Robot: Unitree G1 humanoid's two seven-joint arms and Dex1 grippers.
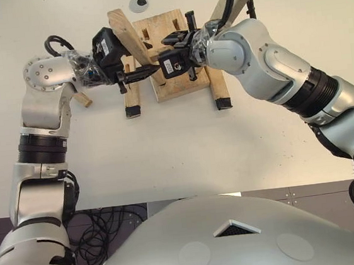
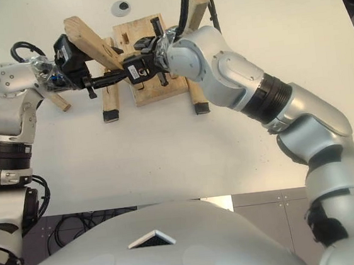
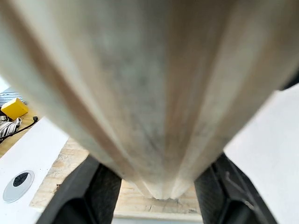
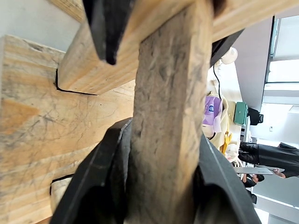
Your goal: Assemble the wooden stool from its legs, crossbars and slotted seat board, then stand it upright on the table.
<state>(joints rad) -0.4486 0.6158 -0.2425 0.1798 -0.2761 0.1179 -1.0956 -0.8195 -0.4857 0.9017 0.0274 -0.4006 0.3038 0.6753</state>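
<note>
The slotted seat board (image 1: 175, 87) lies flat at the back of the table, with two legs (image 1: 132, 102) (image 1: 220, 91) lying beside it, one on each side. Over its left part my left gripper (image 1: 139, 73) is shut on a slanting wooden leg (image 1: 127, 30), which looms between the black fingers (image 3: 93, 196) in the left wrist view. My right gripper (image 1: 167, 48) comes in from the right and is shut on a short wooden crossbar (image 4: 168, 116) that meets the slanting leg just above the board (image 4: 32, 116).
Another wooden leg (image 1: 234, 0) slants up from the board behind the right arm at the back. A short wooden piece (image 1: 83, 99) rests under the left forearm. A round grey disc (image 1: 139, 4) is set in the table behind the board. The near table edge (image 1: 171, 198) runs across in front.
</note>
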